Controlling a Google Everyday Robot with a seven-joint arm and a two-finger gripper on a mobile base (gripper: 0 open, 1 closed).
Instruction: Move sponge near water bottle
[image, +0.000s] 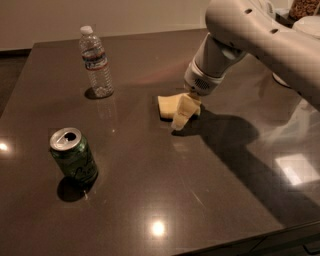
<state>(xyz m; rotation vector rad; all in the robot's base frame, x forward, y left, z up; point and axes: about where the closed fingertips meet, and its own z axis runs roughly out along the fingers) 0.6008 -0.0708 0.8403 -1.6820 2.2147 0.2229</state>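
The sponge (167, 105), a pale yellow foam block, lies flat on the dark table (150, 200) right of the middle. My gripper (184, 115) has come down at the sponge's right end, open, with its pale front finger (179, 118) reaching the table just in front of the sponge and hiding that end. The water bottle (94, 62), clear with a white cap and a blue-and-red label, stands upright at the back left, well apart from the sponge.
A green drink can (73, 156) stands upright at the front left. My white arm (260, 40) spans the back right and casts a shadow on the table. A white object (281, 80) shows behind the arm. The table's front edge is close.
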